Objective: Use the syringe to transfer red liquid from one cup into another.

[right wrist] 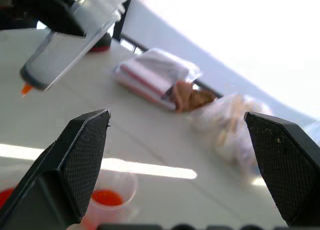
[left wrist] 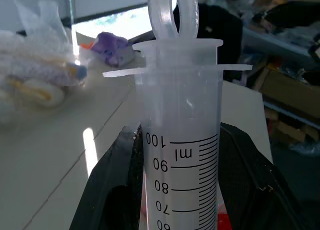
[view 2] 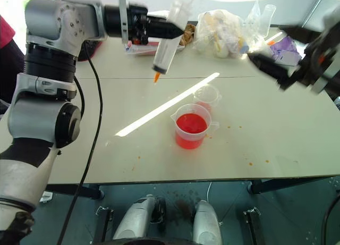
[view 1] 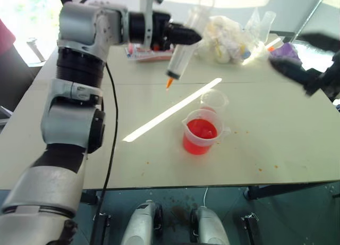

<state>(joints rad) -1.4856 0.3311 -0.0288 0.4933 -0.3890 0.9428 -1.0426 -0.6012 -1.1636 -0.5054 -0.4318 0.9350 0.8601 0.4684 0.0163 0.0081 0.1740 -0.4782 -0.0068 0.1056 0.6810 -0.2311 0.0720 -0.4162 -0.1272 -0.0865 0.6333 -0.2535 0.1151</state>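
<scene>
Left gripper (view 1: pixel 187 34) is clamped on the syringe (view 1: pixel 180 58), holding it up in the air above the table (view 1: pixel 276 144), w/ both black fingers (left wrist: pixel 112 190) pressed to the barrel sides just under the 100 ml mark. Syringe hangs tilted, orange nozzle tip (view 1: pixel 169 83) pointing down, ring-topped plunger (left wrist: pixel 172 13) up and pushed in near the barrel flange. Barrel looks clear, no red visible in it.

Right gripper (view 2: pixel 284 56) hovers off to the right side, fingers (right wrist: pixel 80 155) spread wide apart, nothing between them, well apart from the syringe.

Down on the table: larger spouted beaker (view 1: pixel 201 131) stands upright near the middle, red liquid (view 1: pixel 202 129) filling roughly the lower half. Smaller clear beaker (view 1: pixel 214 101) sits just behind it, touching or nearly so, can't tell which; the right wrist view shows a bit of red liquid in its bottom. Syringe tip is up and to the left of both cups, not over either.

Far edge of table: clear plastic bag of stuff (view 1: pixel 226 39), a flat wrapped packet (right wrist: pixel 155 75), a purple item (view 1: pixel 287 51). Few small orange drips (view 1: pixel 260 169) dot the tabletop by the cups.
</scene>
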